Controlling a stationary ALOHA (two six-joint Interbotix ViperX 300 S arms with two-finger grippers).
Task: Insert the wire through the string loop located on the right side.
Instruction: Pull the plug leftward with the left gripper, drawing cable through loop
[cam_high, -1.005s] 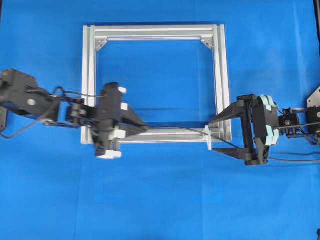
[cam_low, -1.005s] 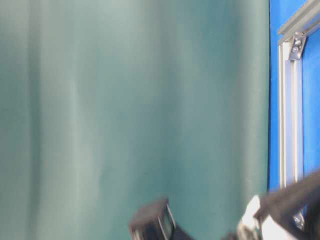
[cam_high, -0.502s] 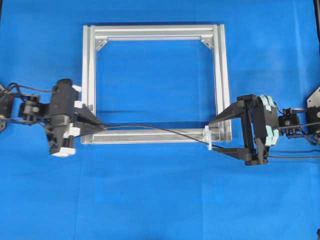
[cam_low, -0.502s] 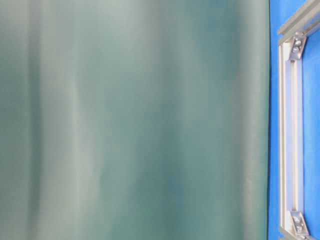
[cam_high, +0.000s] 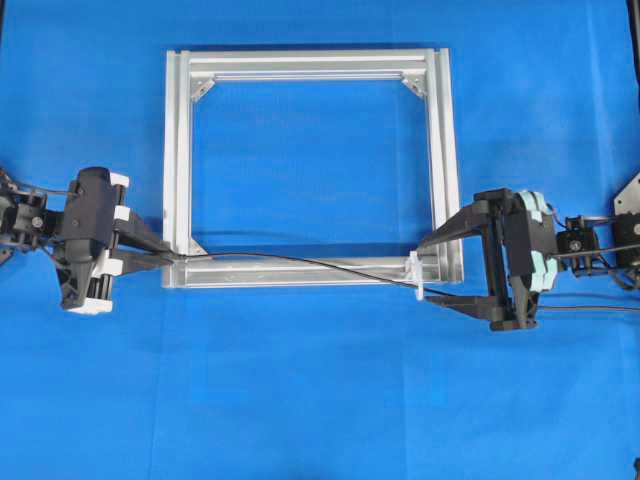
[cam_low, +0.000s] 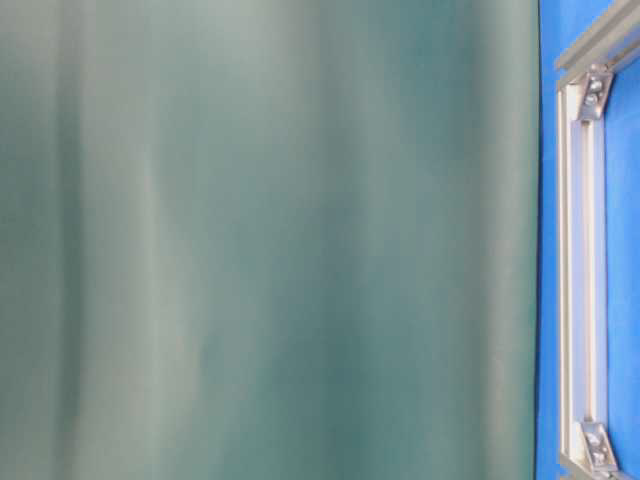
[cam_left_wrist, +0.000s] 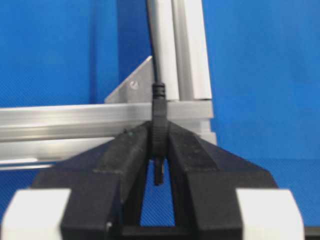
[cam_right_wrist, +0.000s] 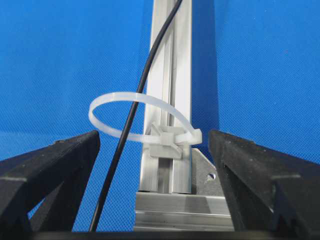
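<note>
The thin black wire (cam_high: 300, 263) runs along the frame's near bar and passes through the white string loop (cam_high: 416, 278) at the lower right corner. My left gripper (cam_high: 168, 256) sits just outside the lower left corner, shut on the wire's dark plug (cam_left_wrist: 159, 107). The plug's short tip (cam_left_wrist: 158, 172) pokes back between the fingers. My right gripper (cam_high: 428, 270) stands wide open around the corner that carries the loop. In the right wrist view the wire (cam_right_wrist: 127, 130) slants through the string loop (cam_right_wrist: 167, 137), between the open fingers (cam_right_wrist: 55, 165).
The square silver aluminium frame (cam_high: 310, 65) lies flat on the blue cloth, with triangular brackets in its corners. The table-level view is mostly a green curtain, with one bar of the frame (cam_low: 580, 250) at its right edge.
My left gripper has moved left along the near bar, from its middle to past the lower left corner, drawing the wire further through the loop. The right arm has stayed still.
</note>
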